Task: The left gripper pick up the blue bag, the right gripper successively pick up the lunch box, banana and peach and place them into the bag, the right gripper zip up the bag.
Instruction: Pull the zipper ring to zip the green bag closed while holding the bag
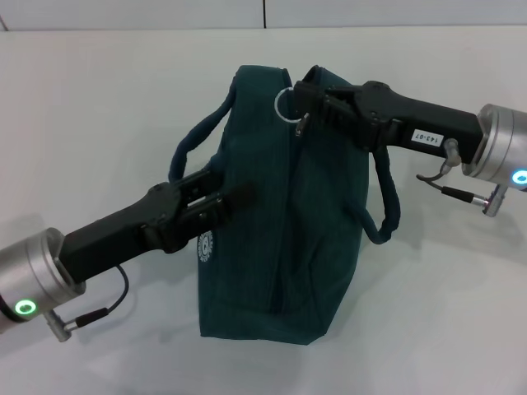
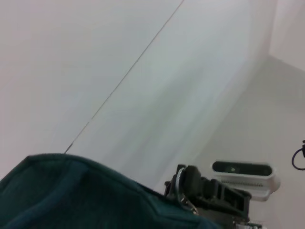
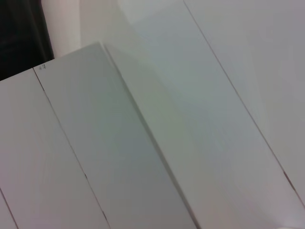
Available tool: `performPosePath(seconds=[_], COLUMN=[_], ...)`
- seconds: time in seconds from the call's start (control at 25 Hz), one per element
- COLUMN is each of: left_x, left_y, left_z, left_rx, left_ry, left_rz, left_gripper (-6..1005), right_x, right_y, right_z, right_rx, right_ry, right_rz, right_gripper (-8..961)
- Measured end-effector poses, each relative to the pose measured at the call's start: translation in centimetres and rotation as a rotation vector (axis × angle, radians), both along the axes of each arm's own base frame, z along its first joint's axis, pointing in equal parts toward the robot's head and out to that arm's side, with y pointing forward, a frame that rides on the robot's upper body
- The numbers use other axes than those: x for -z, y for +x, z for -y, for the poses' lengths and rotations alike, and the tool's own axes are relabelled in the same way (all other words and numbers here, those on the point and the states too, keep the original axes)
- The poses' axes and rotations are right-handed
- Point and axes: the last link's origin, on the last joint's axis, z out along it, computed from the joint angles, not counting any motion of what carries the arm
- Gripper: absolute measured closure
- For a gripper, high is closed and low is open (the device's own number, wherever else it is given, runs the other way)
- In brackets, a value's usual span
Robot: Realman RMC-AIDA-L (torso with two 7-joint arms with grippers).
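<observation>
Teal blue bag point(image 1: 280, 239) against open left gripper point(image 1: 235, 196); right gripper point(image 1: 303, 105) clenched on zip ring point(image 1: 286, 104)

We've got a plain white bench point(image 1: 99, 99) here, and the only thing sitting on it is the blue bag point(image 1: 280, 271), about mid-bench, closer to the far edge.
</observation>
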Motion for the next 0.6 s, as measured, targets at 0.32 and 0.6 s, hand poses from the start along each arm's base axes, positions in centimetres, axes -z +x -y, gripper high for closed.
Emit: performPosePath(seconds=[0.32, 0.6], left_x=[-0.06, 0.16], left_y=[-0.07, -0.15], left_z=[-0.15, 0.07], left_rx=[-0.007, -0.002], left_ry=[-0.007, -0.028], left_rz=[-0.005, -0.018], left_gripper=[554, 719], right_x=[-0.08, -0.24], right_y=[0.15, 0.34], right_z=[0.03, -0.01], right_rx=[0.005, 0.023], right_ry=[0.005, 0.004], right_rz=[-0.003, -0.014], right_gripper=[865, 862])
